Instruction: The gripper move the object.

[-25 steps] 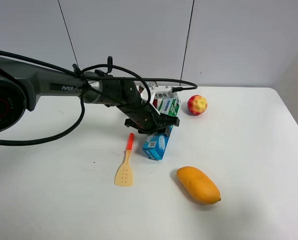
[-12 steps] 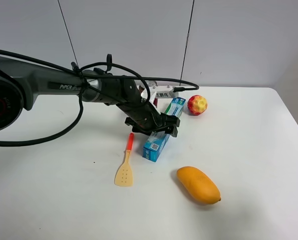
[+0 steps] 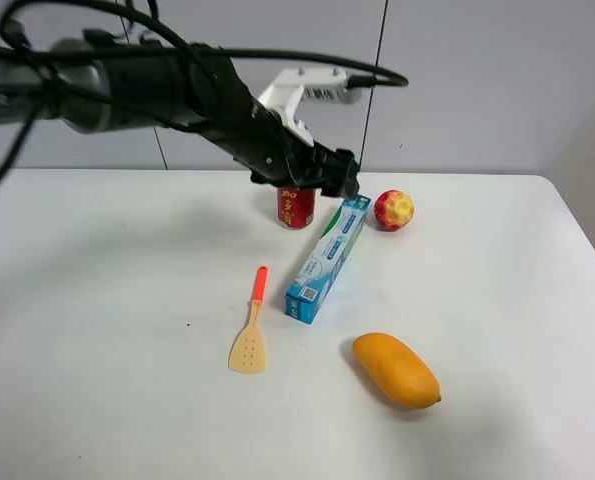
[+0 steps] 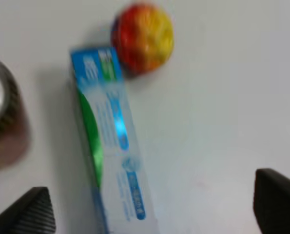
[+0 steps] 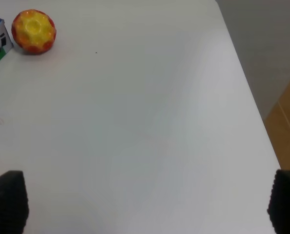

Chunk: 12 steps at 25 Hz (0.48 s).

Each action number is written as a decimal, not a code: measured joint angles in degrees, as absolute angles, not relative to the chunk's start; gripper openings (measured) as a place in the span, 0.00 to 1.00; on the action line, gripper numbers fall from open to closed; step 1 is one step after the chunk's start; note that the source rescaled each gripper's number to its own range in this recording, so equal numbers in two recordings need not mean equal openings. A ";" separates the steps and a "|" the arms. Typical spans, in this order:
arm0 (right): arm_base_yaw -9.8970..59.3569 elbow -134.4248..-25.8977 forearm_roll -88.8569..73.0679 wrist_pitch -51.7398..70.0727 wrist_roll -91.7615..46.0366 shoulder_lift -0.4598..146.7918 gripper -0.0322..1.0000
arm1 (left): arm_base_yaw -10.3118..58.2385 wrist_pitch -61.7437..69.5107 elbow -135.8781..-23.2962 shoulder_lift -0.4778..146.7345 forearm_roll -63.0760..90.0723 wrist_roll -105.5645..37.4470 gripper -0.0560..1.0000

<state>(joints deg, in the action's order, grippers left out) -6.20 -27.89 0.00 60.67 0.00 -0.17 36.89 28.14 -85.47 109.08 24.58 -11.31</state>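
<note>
From my remote station, the high camera shows the left gripper (image 3: pixel 339 186), the black jointed arm end with a white block-like part and black cables, raised above the far middle of the white table (image 3: pixel 497 300). My left wrist view shows its two black fingertips (image 4: pixel 30 214) spread wide apart with nothing between them.

The long narrow blue, white and green toothpaste carton (image 3: pixel 328 258) lies flat on the table below and nearer than that gripper, clear of it, running diagonally from far right to near left. The carton (image 4: pixel 110 141) bears printed panels and text on its top face; the lettering is too blurred for me to read in any view.

A red drinks can (image 3: pixel 296 206) with yellow markings stands upright just left of the carton's far end; its characters are not legible. A red and yellow apple-like fruit (image 3: pixel 394 210) sits just right of that far end, and in the wrist view the fruit (image 4: pixel 142 36) appears almost touching the carton's corner. An orange plastic spatula with a red handle (image 3: pixel 252 325) lies left of the carton, near it but apart. A yellow-orange mango (image 3: pixel 396 370) rests nearer and to the right.

In the right wrist view the right gripper (image 5: pixel 145 202) shows both black fingertips (image 5: pixel 8 202) set far apart over bare table, holding nothing.
</note>
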 joint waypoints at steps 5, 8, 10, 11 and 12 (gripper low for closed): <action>-6.20 -27.89 0.00 60.67 0.00 -0.17 1.00 | 32.82 33.70 -85.47 97.19 15.50 -11.06 0.70; -6.20 -27.89 0.00 60.67 0.00 -0.17 1.00 | 29.08 39.10 -85.40 90.14 9.84 -9.50 0.70; -6.20 -27.89 0.00 60.67 0.00 -0.17 1.00 | 26.05 41.73 -84.48 85.22 7.68 -8.98 0.70; -6.20 -27.89 0.00 60.67 0.00 -0.17 1.00 | 24.24 42.97 -83.72 82.22 6.99 -8.84 0.70; -6.20 -27.89 0.00 60.67 0.00 -0.17 1.00 | 22.40 43.96 -82.52 79.02 6.59 -8.84 0.70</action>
